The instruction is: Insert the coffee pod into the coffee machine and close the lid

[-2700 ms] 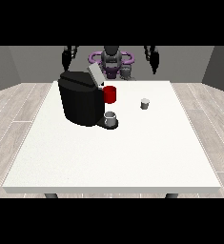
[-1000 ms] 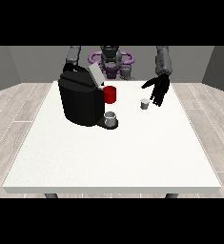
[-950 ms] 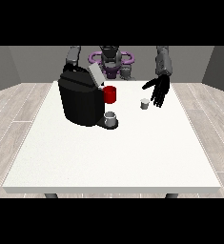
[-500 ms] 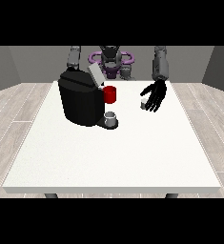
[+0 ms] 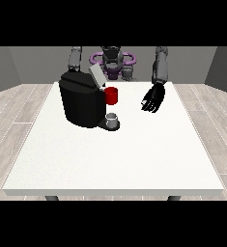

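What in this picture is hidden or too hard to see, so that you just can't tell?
- Coffee pod: front view, no longer visible where the hand at the view's right hangs; that hand hides it, and whether it holds it cannot be told.
- Hand at the view's left: behind the coffee machine, only its forearm shows.
- Cup at the machine's base: contents too small to read.

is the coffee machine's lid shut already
No, the lid stands tilted up above the top of the black coffee machine, beside the red part.
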